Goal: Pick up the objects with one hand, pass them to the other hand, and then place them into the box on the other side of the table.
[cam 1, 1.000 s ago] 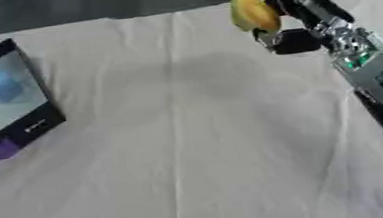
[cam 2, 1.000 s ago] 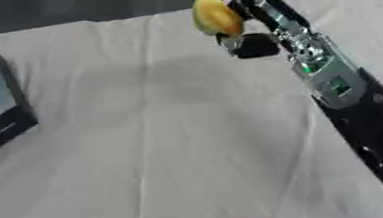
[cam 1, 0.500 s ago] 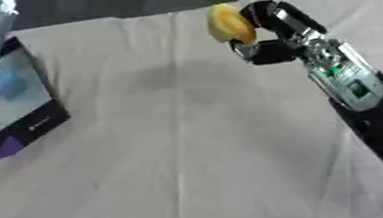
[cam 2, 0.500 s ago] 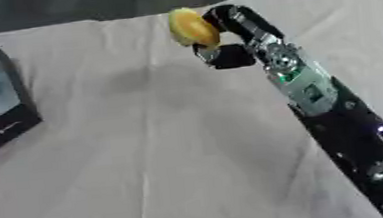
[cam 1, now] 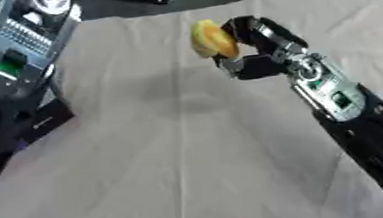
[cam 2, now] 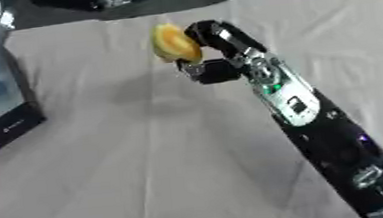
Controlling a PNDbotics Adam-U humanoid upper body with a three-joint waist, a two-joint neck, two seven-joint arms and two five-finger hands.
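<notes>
Handover step, I'd say: right hand [cam 2: 212,54] has its fingers curled round the yellow object [cam 2: 171,44], up over mid-table [cam 2: 148,175]. Left arm shows top left, hand unclear. Box [cam 2: 3,126] sits far left, so it needs passing across.

Both views look steeply down from the robot's head onto the cloth-covered worktop [cam 1: 148,175], tilted askew; the right eye sits slightly aside, so the black box [cam 2: 7,123] shows more fully there; both share the right arm [cam 2: 305,115] reaching far from that box, fairly near.
</notes>
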